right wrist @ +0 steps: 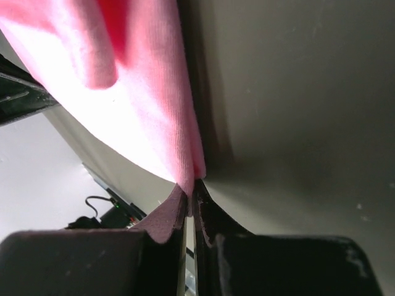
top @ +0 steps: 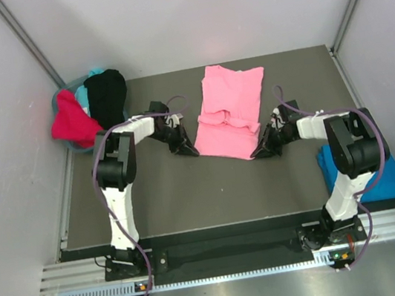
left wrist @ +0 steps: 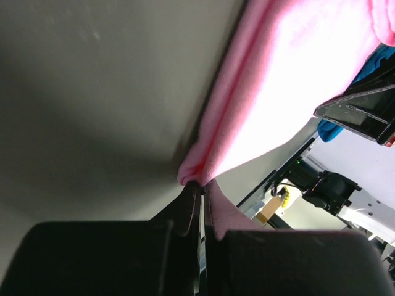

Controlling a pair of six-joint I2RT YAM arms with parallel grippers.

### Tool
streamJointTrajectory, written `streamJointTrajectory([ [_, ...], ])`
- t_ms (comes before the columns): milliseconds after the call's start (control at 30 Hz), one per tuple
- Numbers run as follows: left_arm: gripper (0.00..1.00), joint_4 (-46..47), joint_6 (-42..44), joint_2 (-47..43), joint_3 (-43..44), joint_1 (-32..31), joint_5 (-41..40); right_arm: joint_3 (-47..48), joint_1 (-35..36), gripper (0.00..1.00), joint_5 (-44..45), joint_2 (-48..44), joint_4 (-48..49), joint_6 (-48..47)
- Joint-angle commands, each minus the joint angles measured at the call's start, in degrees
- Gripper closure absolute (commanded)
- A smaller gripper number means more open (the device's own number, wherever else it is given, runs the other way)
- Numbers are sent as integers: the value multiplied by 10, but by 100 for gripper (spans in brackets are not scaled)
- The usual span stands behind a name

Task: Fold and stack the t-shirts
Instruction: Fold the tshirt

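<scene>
Left jaws: clenched, pinching a thin fold of the pink t-shirt (left wrist: 278, 92) at its near left corner. In the left wrist view the cloth runs straight out from between the dark pads (left wrist: 185, 206) and the corner sits low against the table (left wrist: 92, 92).

Right jaws: clenched too, gripping the near right corner of the same shirt (right wrist: 142, 92). The fabric is nipped between the pads (right wrist: 166, 216), just over the table surface (right wrist: 296, 92).

Top view: pink t-shirt (top: 230, 109) lies flat on the dark table (top: 190, 194), centre, in the far half, with a rumpled ridge across its middle. Its near edge spans the gap between the two jaw sets. Left arm (top: 114, 168) reaches in from the left, right arm (top: 347, 143) from the right, both wrists down low.

Far left corner: a heap of t-shirts, the red one (top: 73, 122) nearest, the black one (top: 108, 94) behind it, and a bit of the teal one (top: 84, 94) showing between them. They sit in a basket.

Right edge, near side: blue t-shirt (top: 383, 179) beside the right arm's base, partly hidden by the arm.
</scene>
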Motion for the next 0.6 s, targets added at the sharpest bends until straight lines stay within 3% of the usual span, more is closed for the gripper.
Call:
streamJointTrajectory([
  [0,100,22,0,-64,-10,0,-2,35,-5,100,-4,-46,-32,-40],
  [567,100,5,32,-184,35,-27,-7,119,-38,100,-30,-186,-145,-150],
])
